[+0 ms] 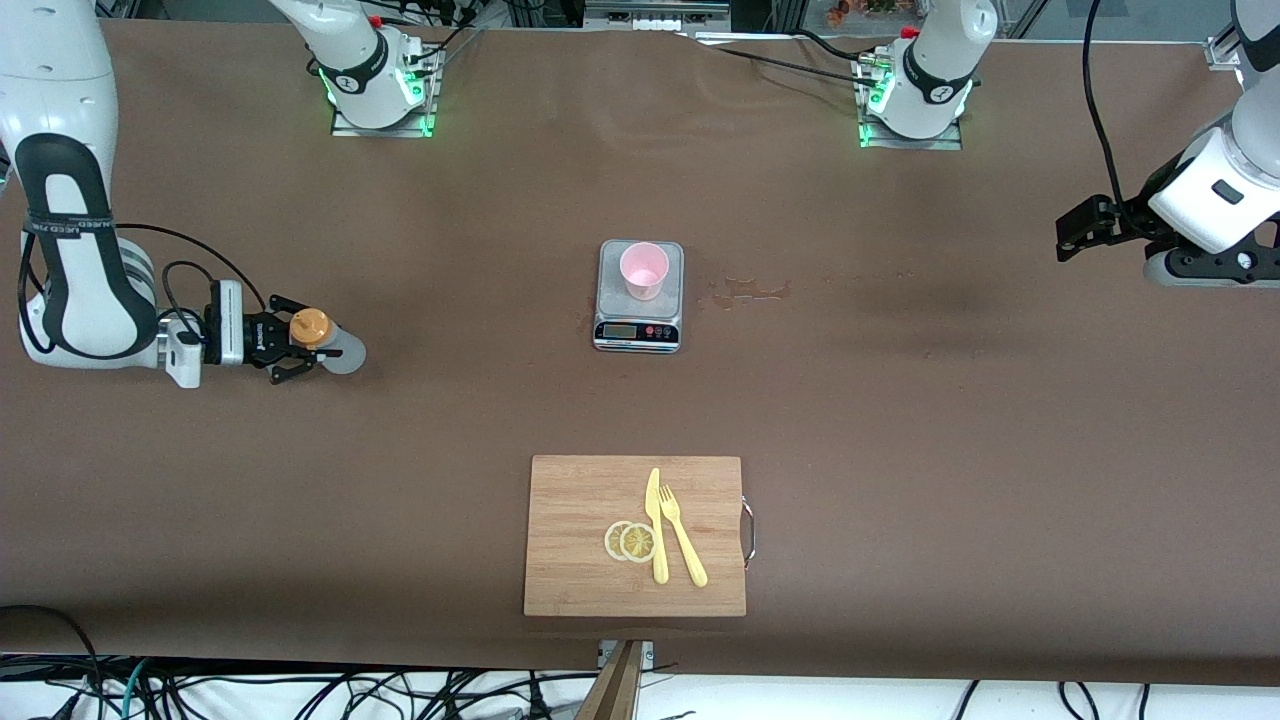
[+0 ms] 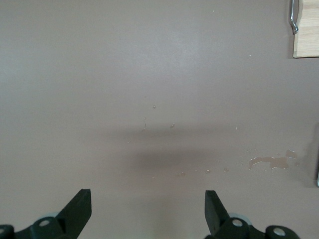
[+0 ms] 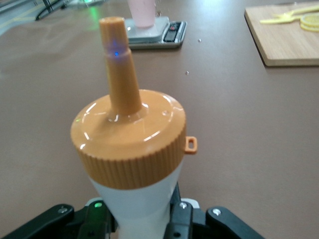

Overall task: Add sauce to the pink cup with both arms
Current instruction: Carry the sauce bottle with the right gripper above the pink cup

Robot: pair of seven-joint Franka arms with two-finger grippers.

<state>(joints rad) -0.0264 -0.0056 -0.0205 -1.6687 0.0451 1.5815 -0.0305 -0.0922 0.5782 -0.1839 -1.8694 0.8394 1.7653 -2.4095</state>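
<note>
The sauce bottle point(image 1: 338, 352), whitish with an orange nozzle cap point(image 3: 128, 134), is at the right arm's end of the table. My right gripper point(image 1: 303, 351) is shut on its body from the side, and its fingers point(image 3: 185, 216) press the white wall just under the cap. The pink cup point(image 1: 643, 268) stands upright on the grey kitchen scale point(image 1: 637, 331) at mid-table and also shows in the right wrist view point(image 3: 142, 12). My left gripper point(image 1: 1073, 236) waits open over bare table at the left arm's end, with nothing between its fingers point(image 2: 79, 209).
A wooden cutting board point(image 1: 580, 540) lies nearer the front camera than the scale, carrying a yellow knife point(image 1: 655, 525), a yellow fork point(image 1: 682, 535) and lemon slices point(image 1: 630, 541). A small wet spill point(image 1: 745, 290) marks the table beside the scale, toward the left arm's end.
</note>
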